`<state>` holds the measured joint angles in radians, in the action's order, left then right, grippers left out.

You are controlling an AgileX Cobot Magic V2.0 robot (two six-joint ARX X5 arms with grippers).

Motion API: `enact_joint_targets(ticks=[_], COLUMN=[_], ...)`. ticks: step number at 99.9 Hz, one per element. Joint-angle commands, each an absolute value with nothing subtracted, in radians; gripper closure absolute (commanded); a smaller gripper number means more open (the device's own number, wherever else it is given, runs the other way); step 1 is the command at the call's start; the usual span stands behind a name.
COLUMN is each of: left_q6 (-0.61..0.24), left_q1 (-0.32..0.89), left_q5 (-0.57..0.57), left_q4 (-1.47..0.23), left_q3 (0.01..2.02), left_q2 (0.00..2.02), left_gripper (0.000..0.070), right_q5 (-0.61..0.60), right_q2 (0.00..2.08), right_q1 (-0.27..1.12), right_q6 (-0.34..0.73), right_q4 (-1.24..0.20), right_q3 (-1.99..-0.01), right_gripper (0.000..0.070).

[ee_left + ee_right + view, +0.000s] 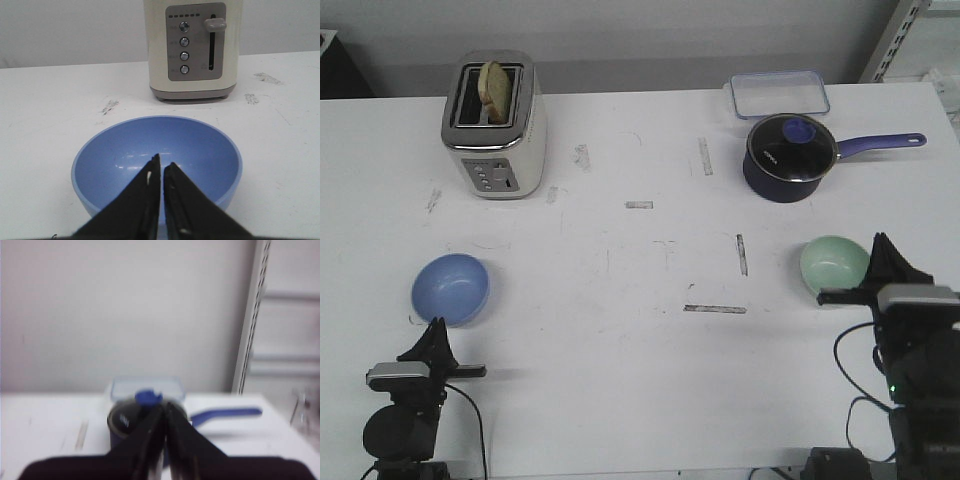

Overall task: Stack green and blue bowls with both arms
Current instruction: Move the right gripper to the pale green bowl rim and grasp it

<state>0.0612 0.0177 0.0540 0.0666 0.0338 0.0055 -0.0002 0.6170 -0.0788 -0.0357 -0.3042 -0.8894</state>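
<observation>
The blue bowl sits upright on the table at the near left. It takes up the lower middle of the left wrist view. My left gripper is shut and empty, just short of the bowl's near rim; in the left wrist view the gripper has its tips over the rim. The pale green bowl sits at the near right. My right gripper is shut and empty, raised beside the green bowl's right side. The right wrist view is blurred, the gripper points at the saucepan, and the green bowl is out of that view.
A cream toaster with a slice of bread stands at the far left, behind the blue bowl. A dark navy saucepan with a long handle and a clear container stand at the far right, behind the green bowl.
</observation>
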Motion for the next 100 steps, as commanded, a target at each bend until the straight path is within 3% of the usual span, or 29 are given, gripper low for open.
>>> enact_joint_targets(ticks=[1, 17, 24, 33, 38, 76, 100], left_q6=[0.063, 0.063, 0.063, 0.063, 0.063, 0.063, 0.063], left_q1=[0.018, 0.018, 0.018, 0.018, 0.018, 0.018, 0.018], left_q5=[0.056, 0.055, 0.056, 0.056, 0.055, 0.055, 0.055], left_q4=[0.08, 0.08, 0.08, 0.08, 0.08, 0.076, 0.076], left_q3=[0.012, 0.012, 0.012, 0.012, 0.012, 0.012, 0.012], left_q2=[0.004, 0.004, 0.004, 0.004, 0.004, 0.004, 0.004], left_gripper=[0.0699, 0.0699, 0.0699, 0.0699, 0.0699, 0.0699, 0.0699], right_q5=[-0.004, -0.006, -0.011, -0.01, -0.011, -0.057, -0.064], right_q2=[0.731, 0.945, 1.01, 1.075, 1.107, 1.287, 1.402], right_q1=[-0.078, -0.08, -0.089, -0.115, -0.14, -0.409, -0.432], right_q6=[-0.044, -0.084, -0.113, -0.142, -0.162, -0.237, -0.237], right_q4=[-0.419, -0.623, -0.68, -0.738, -0.77, -0.868, -0.865], right_q3=[-1.014, -1.185, -1.212, -1.216, -1.216, -1.215, -1.215], right_gripper=[0.068, 0.0472, 0.0394, 0.0243, 0.02, 0.02, 0.0218])
